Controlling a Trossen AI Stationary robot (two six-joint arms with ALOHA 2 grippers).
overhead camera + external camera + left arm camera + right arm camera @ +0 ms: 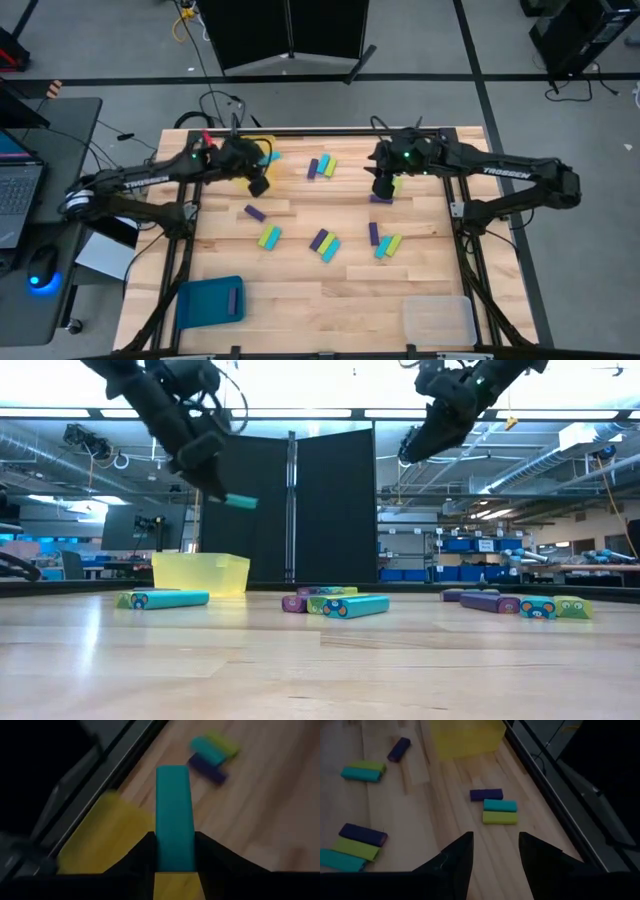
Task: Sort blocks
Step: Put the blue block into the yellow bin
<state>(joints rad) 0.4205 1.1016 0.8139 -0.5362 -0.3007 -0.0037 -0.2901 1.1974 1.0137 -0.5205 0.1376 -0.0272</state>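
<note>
The left tool (259, 184) hangs above the bench (300, 300) near its far left corner, fingers (210, 862) clamped on a cyan block (173, 815) — arm stretched in from the left. The right tool (383, 190) hovers over the bench's far right part — fingers (457, 857) apart, empty.

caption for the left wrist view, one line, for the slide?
Left gripper holds a cyan block between its fingers, above the yellow tray at the table's edge.
</note>
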